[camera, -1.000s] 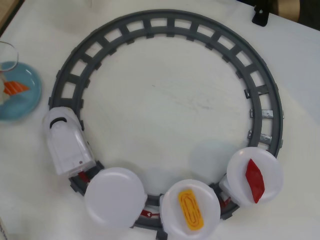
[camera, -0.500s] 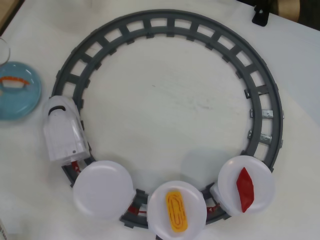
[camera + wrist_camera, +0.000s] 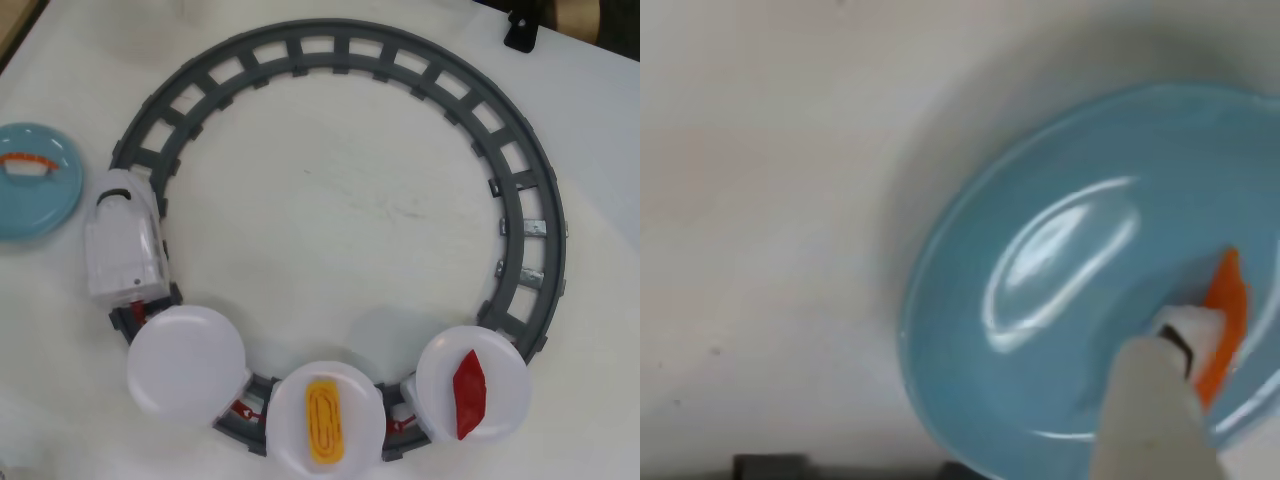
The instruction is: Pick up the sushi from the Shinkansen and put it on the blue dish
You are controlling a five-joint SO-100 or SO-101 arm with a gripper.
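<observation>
Sitting on the blue dish (image 3: pixel 30 195) at about nine o'clock of the overhead view: the sushi (image 3: pixel 27 165), orange with a white underside. Parked right beside that, the Shinkansen (image 3: pixel 124 240) on the grey track loop (image 3: pixel 520 190), towing three white plates (image 3: pixel 186 362). First one bare, then a yellow egg piece (image 3: pixel 325 420), then a dark red piece (image 3: pixel 469 393) around five o'clock. Up close in the wrist view, a pale fingertip (image 3: pixel 1155 400) in front of the sushi (image 3: pixel 1225 320) at four o'clock of the dish (image 3: pixel 1040 360). Can't tell whether the gripper is apart or pinched.
</observation>
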